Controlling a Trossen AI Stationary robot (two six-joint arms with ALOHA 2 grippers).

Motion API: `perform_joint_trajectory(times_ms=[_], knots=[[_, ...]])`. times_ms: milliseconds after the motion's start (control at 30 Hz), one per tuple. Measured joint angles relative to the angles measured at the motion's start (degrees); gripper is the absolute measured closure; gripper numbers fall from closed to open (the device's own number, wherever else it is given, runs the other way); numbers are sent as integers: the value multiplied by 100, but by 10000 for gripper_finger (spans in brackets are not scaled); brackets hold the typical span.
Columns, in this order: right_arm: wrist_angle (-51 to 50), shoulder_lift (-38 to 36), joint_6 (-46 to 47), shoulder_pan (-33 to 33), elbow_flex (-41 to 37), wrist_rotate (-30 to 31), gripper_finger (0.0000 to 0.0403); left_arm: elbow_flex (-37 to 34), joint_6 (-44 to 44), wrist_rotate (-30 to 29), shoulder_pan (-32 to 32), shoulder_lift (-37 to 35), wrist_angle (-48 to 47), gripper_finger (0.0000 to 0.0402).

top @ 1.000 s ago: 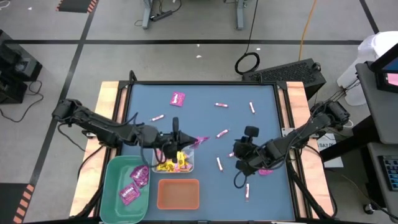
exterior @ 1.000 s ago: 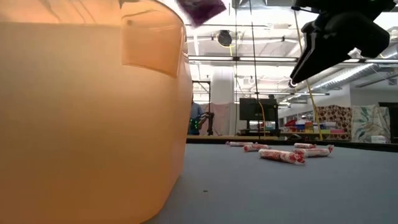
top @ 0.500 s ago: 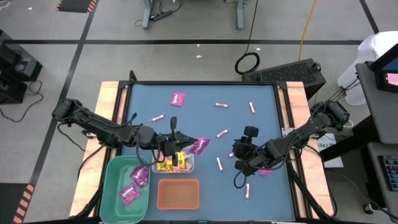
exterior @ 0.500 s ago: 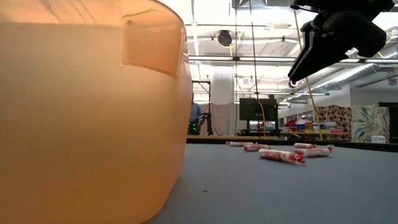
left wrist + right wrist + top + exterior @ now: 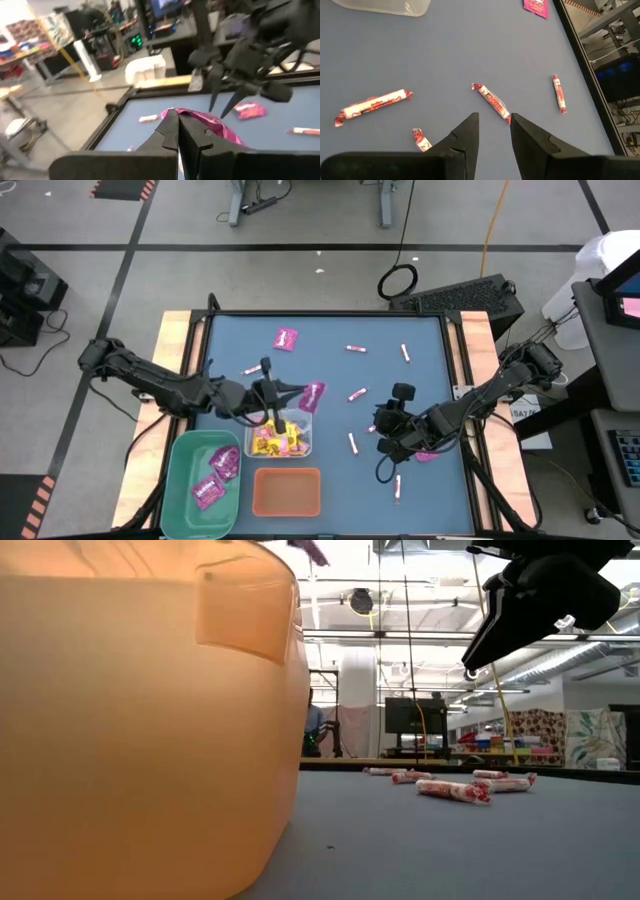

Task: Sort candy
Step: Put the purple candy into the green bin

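Magenta packet [image 5: 312, 395] hung pinched in the left gripper [image 5: 293, 392] above the clear bin [image 5: 280, 436] of yellow packets, seen from overhead; it belonged, I judged, in the green bin [image 5: 187, 480], so carry it well over the rim before letting go. Its wrist view showed the fingers [image 5: 169, 131] closed tight on it. The right gripper [image 5: 492, 131] hovered part-open, empty, over a pink-and-white stick [image 5: 491, 102].

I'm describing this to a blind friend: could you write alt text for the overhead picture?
Seen from above, the left gripper holds a magenta packet shut in its fingers above the clear bin of yellow packets, beside a green bin and an orange bin. The right gripper, fingers open, hangs over pink-and-white sticks scattered on the blue table.
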Motion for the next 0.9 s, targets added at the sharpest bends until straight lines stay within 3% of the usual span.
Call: perform_joint_trajectory(times_ms=[333, 533, 667, 900], knots=[[-2, -2, -45, 0, 0, -7, 300, 2, -980, 120, -866, -874, -2537, 401], [48, -3, -28, 0, 0, -15, 300, -4, -2630, 261, -1884, -1499, -3967, 401], [208, -3, 106, 0, 0, -28, 300, -2, -3393, 358, -2527, -1725, -4446, 401], [645, 23, 641, 0, 0, -302, 300, -2, -4963, 1310, -3390, -1744, -5311, 401]])
